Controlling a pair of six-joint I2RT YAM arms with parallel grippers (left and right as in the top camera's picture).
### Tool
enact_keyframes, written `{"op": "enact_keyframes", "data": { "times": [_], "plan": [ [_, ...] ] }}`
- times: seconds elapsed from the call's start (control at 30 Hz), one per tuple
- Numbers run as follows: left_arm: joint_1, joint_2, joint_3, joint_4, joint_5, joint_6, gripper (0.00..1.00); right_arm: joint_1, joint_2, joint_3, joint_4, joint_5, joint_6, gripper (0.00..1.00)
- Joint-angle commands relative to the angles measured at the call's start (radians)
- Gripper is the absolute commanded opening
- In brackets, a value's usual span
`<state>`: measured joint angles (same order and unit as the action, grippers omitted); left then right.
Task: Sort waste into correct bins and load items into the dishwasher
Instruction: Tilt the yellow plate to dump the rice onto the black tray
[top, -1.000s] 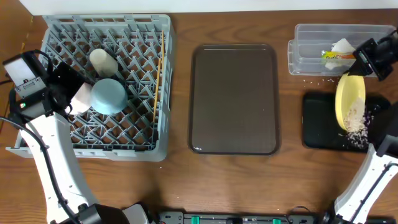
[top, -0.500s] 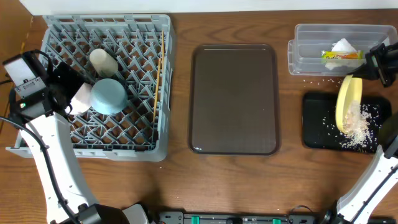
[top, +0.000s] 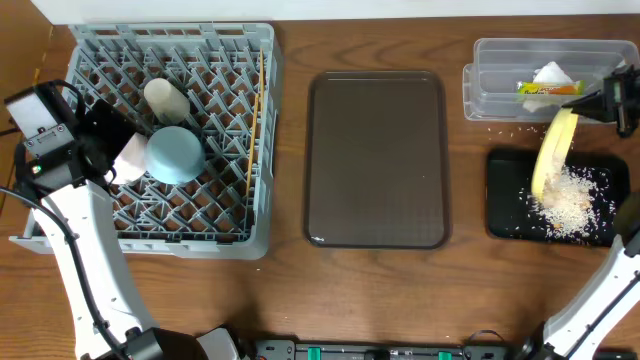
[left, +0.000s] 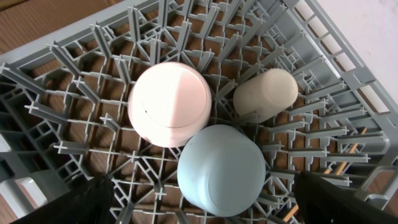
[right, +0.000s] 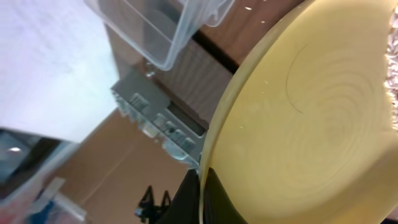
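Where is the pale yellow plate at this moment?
In the overhead view, the pale yellow plate is at the far right, held tilted by the right pincer over the black tray, next to the clear tub.

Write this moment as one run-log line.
right gripper: shut on yellow plate, tilted | crumbs: on black tray | left gripper: open above dish rack

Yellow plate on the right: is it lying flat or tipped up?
Tipped steeply: from above the plate shows as a narrow sliver, with crumbs piled on the black tray beneath.
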<state>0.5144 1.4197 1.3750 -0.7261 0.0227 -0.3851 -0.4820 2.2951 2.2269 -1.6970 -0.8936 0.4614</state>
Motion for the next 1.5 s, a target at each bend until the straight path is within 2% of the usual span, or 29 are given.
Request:
{"op": "enact_keyframes", "data": {
  "times": [0.0, 0.3, 0.4, 0.53, 0.63, 0.7, 1.47],
  "plan": [
    [0.002, 0.006, 0.005, 0.000, -0.008, 0.006, 0.94, -0.038, -0.012, -0.007, -0.002, -0.069, -0.014, 0.01],
    [0.002, 0.006, 0.005, 0.000, -0.008, 0.006, 0.94, -0.098, -0.012, -0.034, -0.002, -0.077, -0.016, 0.01],
    [0.002, 0.006, 0.005, 0.000, -0.008, 0.006, 0.94, -0.111, -0.012, -0.063, -0.002, -0.136, -0.085, 0.01],
    [0.002, 0.006, 0.005, 0.000, -0.008, 0.006, 0.94, -0.119, -0.010, -0.131, 0.015, -0.148, -0.081, 0.01],
    [0.002, 0.006, 0.005, 0.000, -0.008, 0.006, 0.94, -0.142, -0.010, -0.165, -0.005, -0.223, -0.166, 0.01],
    [0.002, 0.006, 0.005, 0.000, -0.008, 0.006, 0.94, -0.154, -0.010, -0.178, -0.005, -0.241, -0.166, 0.01],
    [0.002, 0.006, 0.005, 0.000, -0.008, 0.006, 0.94, -0.193, -0.079, -0.181, -0.005, -0.334, -0.224, 0.01]
  ]
}}
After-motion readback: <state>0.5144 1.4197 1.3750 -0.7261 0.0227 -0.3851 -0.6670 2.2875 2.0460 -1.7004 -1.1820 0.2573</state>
